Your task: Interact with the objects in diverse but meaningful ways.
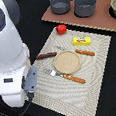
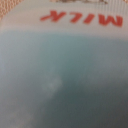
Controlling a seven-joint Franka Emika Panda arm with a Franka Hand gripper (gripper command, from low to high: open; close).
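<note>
A white Franka arm (image 1: 11,53) fills the left third of the exterior frame, its grey wrist block low at centre-left; the fingers themselves are out of sight there, so whether they are spread or closed cannot be told. To its right a pale woven placemat (image 1: 91,86) lies on a dark table (image 1: 114,89). On the mat, from left to right: a dark brown sausage-like stick (image 1: 46,56) at middle left, just beside a round tan plate (image 1: 67,61) at frame centre; an orange-handled fork (image 1: 65,76) lying below the plate, its tines toward the arm; a red tomato-like ball (image 1: 61,29) at the mat's upper edge; an orange-handled knife (image 1: 84,52) just above the plate; and a yellow rectangular block (image 1: 82,40) at upper right of the mat. Along the top of the frame, on a brown board (image 1: 103,21), stand two grey pots (image 1: 73,4), with a pale bowl (image 1: 115,8) cut off at the upper right corner. The wrist view is filled, blurred and very close, by a pale blue carton (image 2: 64,80) bearing red "MILK" lettering (image 2: 82,19) seen upside down near the frame's top; no fingers show in it
</note>
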